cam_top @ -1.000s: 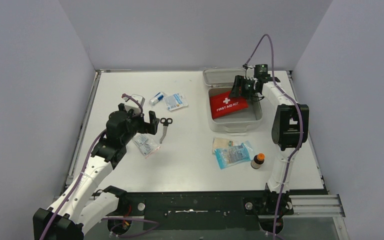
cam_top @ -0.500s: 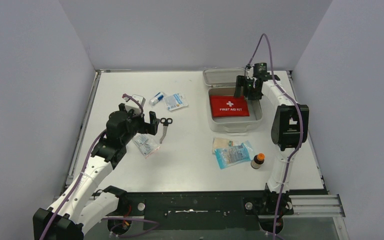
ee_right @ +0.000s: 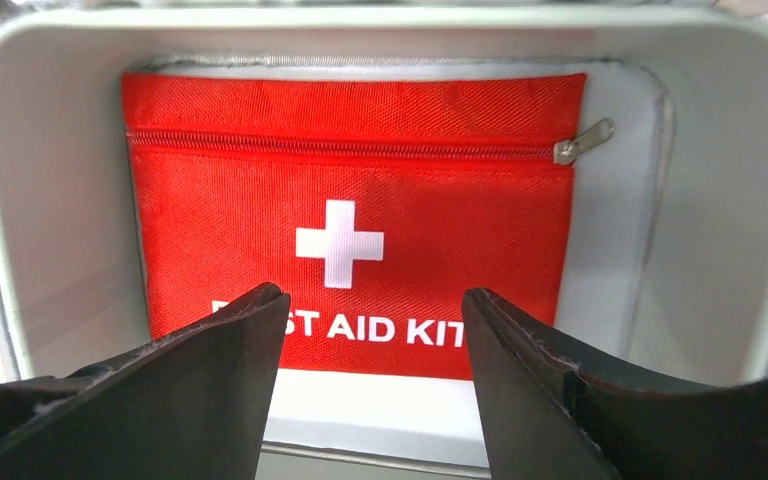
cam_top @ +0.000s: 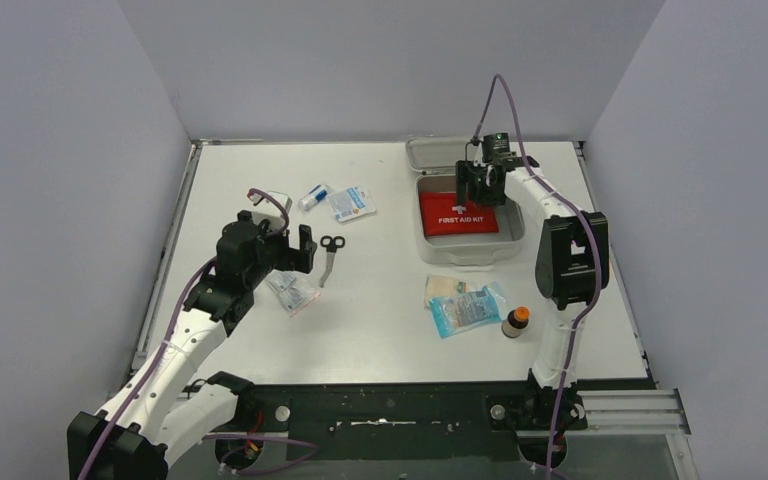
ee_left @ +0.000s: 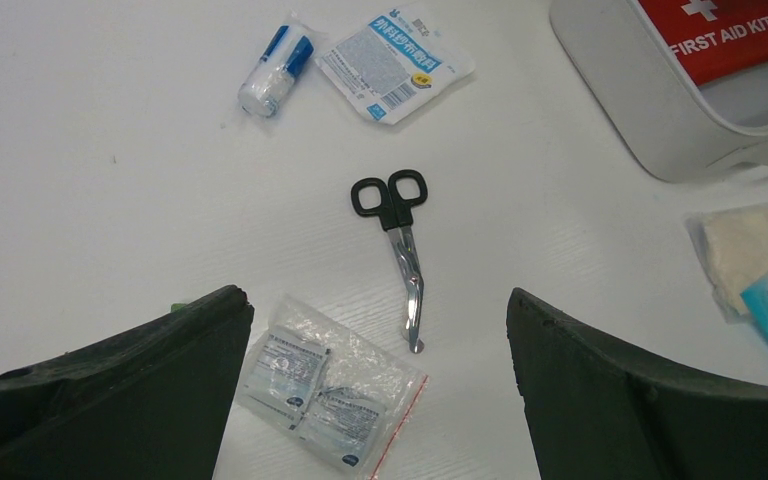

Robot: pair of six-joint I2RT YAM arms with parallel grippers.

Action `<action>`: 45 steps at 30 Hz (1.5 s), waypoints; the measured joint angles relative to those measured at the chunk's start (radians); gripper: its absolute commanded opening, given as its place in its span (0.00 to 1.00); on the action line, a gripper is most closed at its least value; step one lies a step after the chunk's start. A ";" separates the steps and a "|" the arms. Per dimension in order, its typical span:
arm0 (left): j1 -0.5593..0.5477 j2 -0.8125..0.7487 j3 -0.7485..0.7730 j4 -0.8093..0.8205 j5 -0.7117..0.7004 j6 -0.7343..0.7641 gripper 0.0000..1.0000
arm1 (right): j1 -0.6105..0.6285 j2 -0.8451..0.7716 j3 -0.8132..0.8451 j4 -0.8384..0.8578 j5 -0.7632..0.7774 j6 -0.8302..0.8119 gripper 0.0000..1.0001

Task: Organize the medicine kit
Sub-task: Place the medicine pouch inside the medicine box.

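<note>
The medicine kit (cam_top: pixel 513 232), a pale grey-white box, stands open at the back right with its lid (cam_top: pixel 432 152) folded back. A red First Aid Kit pouch (cam_top: pixel 457 214) lies flat inside it, also filling the right wrist view (ee_right: pixel 360 170). My right gripper (cam_top: pixel 481 184) hovers open and empty above the pouch (ee_right: pixel 370 330). My left gripper (cam_top: pixel 295 252) is open and empty above a clear bag of wipes (ee_left: pixel 330 395) and black-handled scissors (ee_left: pixel 400 240); the bag (cam_top: pixel 293 290) and scissors (cam_top: pixel 330 256) show from above.
A blue-white roll (cam_top: pixel 312 196) and a blue-printed packet (cam_top: pixel 351 203) lie at the back middle. Gauze and a blue packet (cam_top: pixel 465 303) and a small orange-capped bottle (cam_top: pixel 516 321) lie in front of the box. Walls enclose the table on three sides.
The right gripper let go of the red pouch, which dropped from tilted to flat inside the box, then shifted left above it. The left arm barely moved.
</note>
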 measured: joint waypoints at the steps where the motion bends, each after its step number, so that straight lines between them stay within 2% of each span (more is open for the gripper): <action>1: 0.000 0.001 0.000 -0.004 -0.006 0.000 0.97 | 0.004 0.000 -0.011 0.004 0.000 0.003 0.64; 13: 0.004 0.029 0.001 -0.019 -0.058 0.011 0.97 | 0.028 0.009 -0.060 0.078 -0.011 0.024 0.61; 21: 0.004 0.095 0.062 -0.098 -0.081 -0.002 0.97 | 0.039 -0.019 -0.080 0.078 -0.010 0.042 0.69; 26: 0.008 0.114 0.102 -0.151 -0.208 -0.057 0.97 | 0.075 -0.162 -0.159 0.068 -0.005 0.061 0.77; 32: 0.018 0.117 0.130 -0.225 -0.402 -0.130 0.97 | 0.135 -0.404 -0.295 0.091 0.019 0.105 1.00; 39: 0.057 0.137 0.130 -0.297 -0.558 -0.201 0.97 | 0.155 -0.610 -0.477 0.077 0.104 0.201 1.00; 45: 0.139 0.209 0.130 -0.325 -0.580 -0.248 0.83 | 0.156 -0.744 -0.530 0.064 0.131 0.211 1.00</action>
